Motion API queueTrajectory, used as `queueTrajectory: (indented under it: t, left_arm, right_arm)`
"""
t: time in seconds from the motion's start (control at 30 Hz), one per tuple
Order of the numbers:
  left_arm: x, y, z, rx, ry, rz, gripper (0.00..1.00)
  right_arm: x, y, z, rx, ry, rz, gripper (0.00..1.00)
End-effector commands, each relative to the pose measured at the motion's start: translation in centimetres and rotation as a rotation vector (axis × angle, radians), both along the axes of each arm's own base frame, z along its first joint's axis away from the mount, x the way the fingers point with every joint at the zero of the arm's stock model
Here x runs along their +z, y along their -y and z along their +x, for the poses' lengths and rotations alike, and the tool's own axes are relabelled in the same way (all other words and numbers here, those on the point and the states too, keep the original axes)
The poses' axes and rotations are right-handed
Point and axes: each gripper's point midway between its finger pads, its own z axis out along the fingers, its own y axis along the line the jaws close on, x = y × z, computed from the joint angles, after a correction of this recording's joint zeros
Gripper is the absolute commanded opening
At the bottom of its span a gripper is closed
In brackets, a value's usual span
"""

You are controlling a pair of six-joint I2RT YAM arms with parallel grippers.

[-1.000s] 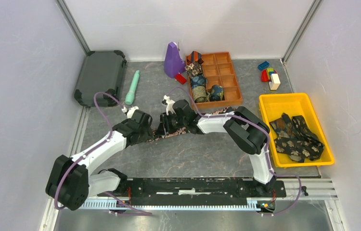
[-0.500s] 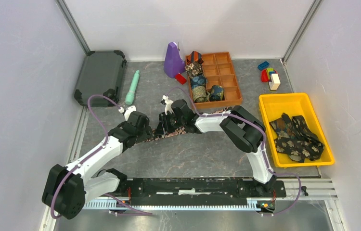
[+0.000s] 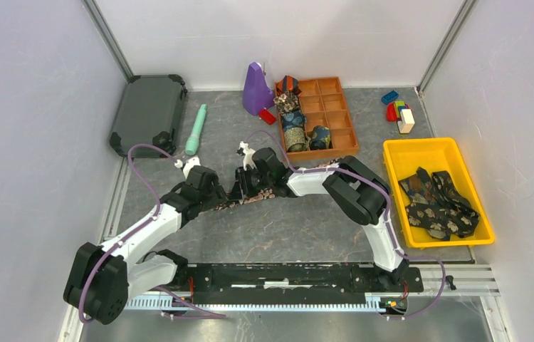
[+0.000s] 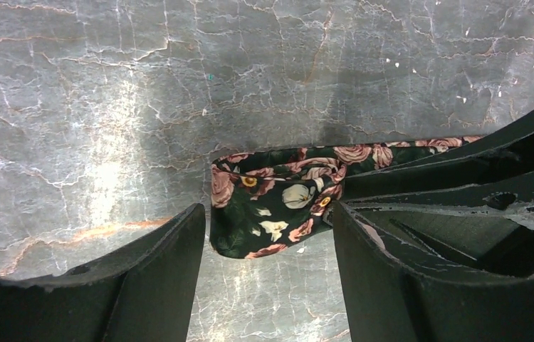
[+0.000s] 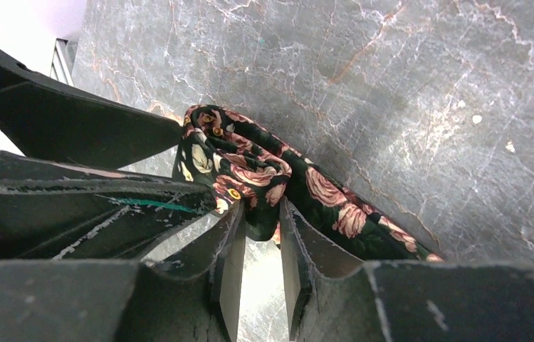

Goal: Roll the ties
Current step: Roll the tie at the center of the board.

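Note:
A dark tie [image 3: 255, 199] with pink roses lies as a strip on the grey table, its end folded into a small loop [image 4: 271, 199]. My left gripper [image 4: 268, 214] is open, one finger on each side of that folded end and neither touching it. My right gripper [image 5: 260, 228] comes in from the opposite side, its jaws narrowed onto the bunched fold [image 5: 250, 171], with fabric pinched between the tips. In the top view the two grippers, left [image 3: 218, 195] and right [image 3: 244, 187], meet over the tie's left end. The rest of the strip is partly hidden under the right arm.
A brown compartment tray [image 3: 337, 114] at the back holds several rolled ties [image 3: 294, 137]. A yellow bin [image 3: 436, 151] on the right holds loose ties [image 3: 438, 203]. A purple object [image 3: 255, 89], a teal cylinder [image 3: 196, 130], a dark case [image 3: 149, 114] and toy blocks [image 3: 398, 110] stand along the back.
The right gripper's jaws have narrowed onto the tie's fold. Both grippers have barely moved, and the left arm's elbow has shifted.

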Motion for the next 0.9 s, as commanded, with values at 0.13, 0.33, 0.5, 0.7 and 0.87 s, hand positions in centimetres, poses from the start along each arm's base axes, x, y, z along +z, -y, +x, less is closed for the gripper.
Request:
queueTrajectory:
  t: [0.13, 0.33, 0.5, 0.7, 0.87]
  left_arm:
    - [0.4, -0.1, 0.4, -0.019, 0.042, -0.005, 0.73]
    - [0.3, -1.2, 0.0, 0.020, 0.042, 0.022, 0.75]
    - [0.6, -1.9, -0.2, 0.047, 0.053, 0.039, 0.76]
    - [0.6, -2.1, -0.2, 0.050, 0.053, 0.042, 0.76]
    - [0.7, -2.0, -0.4, 0.046, 0.054, 0.040, 0.76]
  right_arm:
    - [2.0, -2.3, 0.7, 0.023, 0.030, 0.067, 0.29]
    - [1.7, -2.9, 0.2, 0.037, 0.024, 0.066, 0.29]
    - [1.2, -3.5, -0.5, 0.051, 0.014, 0.067, 0.29]
    - [0.5, -3.9, -1.0, 0.064, 0.004, 0.069, 0.29]
    - [-1.3, -2.6, -1.4, 0.056, -0.009, 0.045, 0.28]
